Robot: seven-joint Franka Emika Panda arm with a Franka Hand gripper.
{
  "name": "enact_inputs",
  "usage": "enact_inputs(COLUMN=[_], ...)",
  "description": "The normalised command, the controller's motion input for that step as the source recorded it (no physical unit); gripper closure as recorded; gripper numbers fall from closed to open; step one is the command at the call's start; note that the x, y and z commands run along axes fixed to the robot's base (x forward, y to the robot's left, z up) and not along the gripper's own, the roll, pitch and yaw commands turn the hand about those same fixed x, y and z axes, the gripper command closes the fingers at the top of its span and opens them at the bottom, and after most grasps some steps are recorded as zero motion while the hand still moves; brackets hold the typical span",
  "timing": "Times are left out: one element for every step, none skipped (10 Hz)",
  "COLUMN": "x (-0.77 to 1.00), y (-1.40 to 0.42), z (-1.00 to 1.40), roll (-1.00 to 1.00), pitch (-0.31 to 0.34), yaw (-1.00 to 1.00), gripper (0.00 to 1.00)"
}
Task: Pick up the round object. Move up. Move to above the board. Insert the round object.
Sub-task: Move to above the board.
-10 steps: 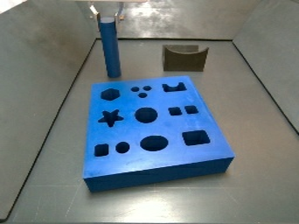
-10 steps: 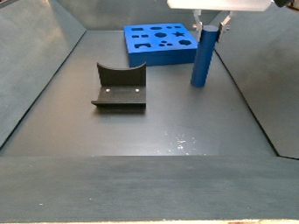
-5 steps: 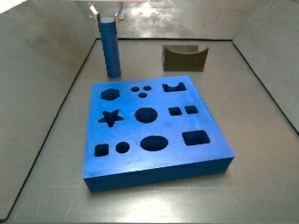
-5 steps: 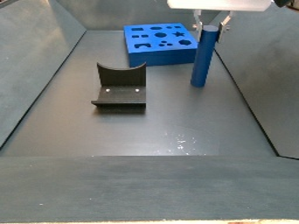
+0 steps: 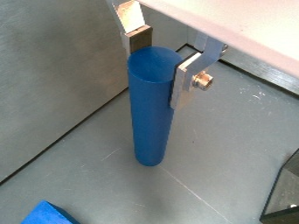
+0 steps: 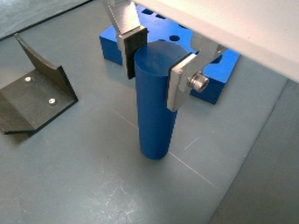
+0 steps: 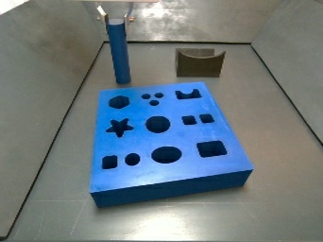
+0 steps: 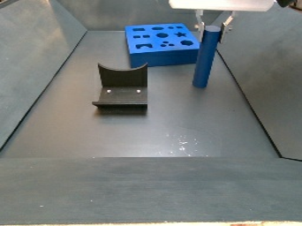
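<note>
Left to right in a side view: round object stands upright on the grey surface, back-left, just beyond the board and apart from it. Gripper sits at the peg's top end. Dark notched block farther right, well apart.

Both wrist views: fingers closed flat against opposite sides of the peg's upper end, dark pads touching it. Peg foot appears to rest on the surface; too little shows to be sure of a gap.

Other side view: peg upright beside the board, notched block near the middle.

Judgement: pick-up step, grasp made, lift not begun. Next move calls for a straight rise keeping the peg vertical, high enough to clear the board's top face, then travel over to a round hole that fits.
</note>
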Motion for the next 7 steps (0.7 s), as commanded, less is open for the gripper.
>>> enact_inputs(x=[0.45,0.45,0.46,0.45,0.39,0.28,0.17], y=[-1.00,-1.00,-1.00,-1.00,-1.00,-0.83,-0.57], z=[0.38,0.38,0.44,0.48,0.45,0.31,0.15], roll=[-0.31,-0.30,-0.25,-0.19,-0.12,-0.08,-0.07], pitch=[0.192,0.195,0.198,0.208,0.198,0.155,0.118], yaw=[0.28,0.28,0.20,0.14,0.07,0.05,0.03], gripper=[1.00,1.00,1.00,1.00,1.00,1.00,1.00])
